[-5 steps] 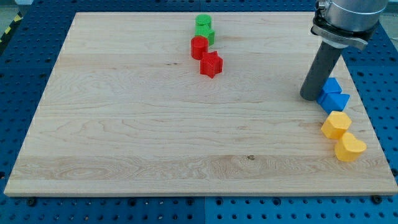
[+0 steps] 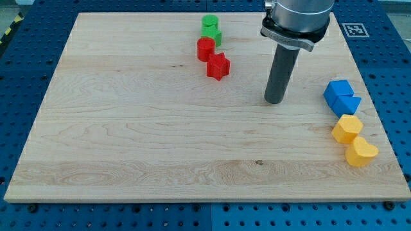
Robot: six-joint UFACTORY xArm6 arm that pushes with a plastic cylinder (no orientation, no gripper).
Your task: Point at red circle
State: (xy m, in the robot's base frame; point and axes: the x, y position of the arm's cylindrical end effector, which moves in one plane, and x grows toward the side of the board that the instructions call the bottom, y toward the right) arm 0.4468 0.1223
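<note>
Claw absent — my tip (image 2: 274, 101) right of upright red circle (image 2: 205, 48), apart.

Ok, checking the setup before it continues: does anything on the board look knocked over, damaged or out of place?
Nothing stands out. The red circle, red star, green, blue and yellow blocks sit flat; my tip stands apart.

A robotics lab bench: a pale wooden board (image 2: 128, 128) lies on a blue perforated metal table (image 2: 26, 70) with regular mounting holes. A printed fiducial marker (image 2: 354, 29) sits at the view's top right, and yellow-black hazard tape (image 2: 8, 27) at top left.
</note>
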